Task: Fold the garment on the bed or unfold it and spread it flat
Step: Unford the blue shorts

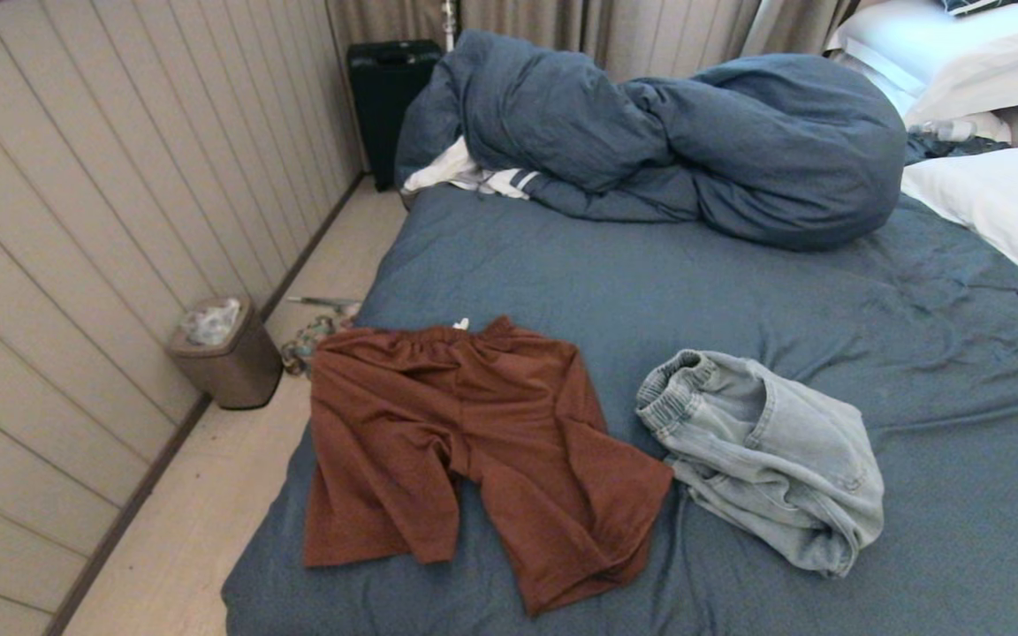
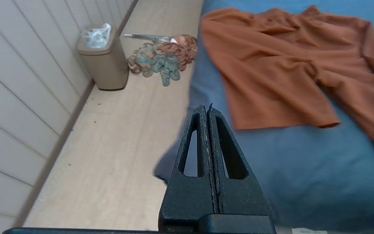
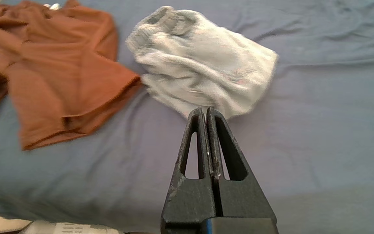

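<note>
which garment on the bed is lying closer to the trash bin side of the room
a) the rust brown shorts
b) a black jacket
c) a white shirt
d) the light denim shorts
a, the rust brown shorts lie spread near the edge of the bed next to the floor where the trash bin stands, while the bunched light denim shorts lie further toward the middle of the bed.

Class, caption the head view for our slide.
Rust-brown shorts spread beside crumpled pale denim shorts on the slate-blue bed.

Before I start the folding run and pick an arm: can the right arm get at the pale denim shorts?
Probably yes. The right gripper, fingers shut, hangs over bare sheet of the bed, with the denim shorts straight ahead and nothing between. It must open first.
</note>
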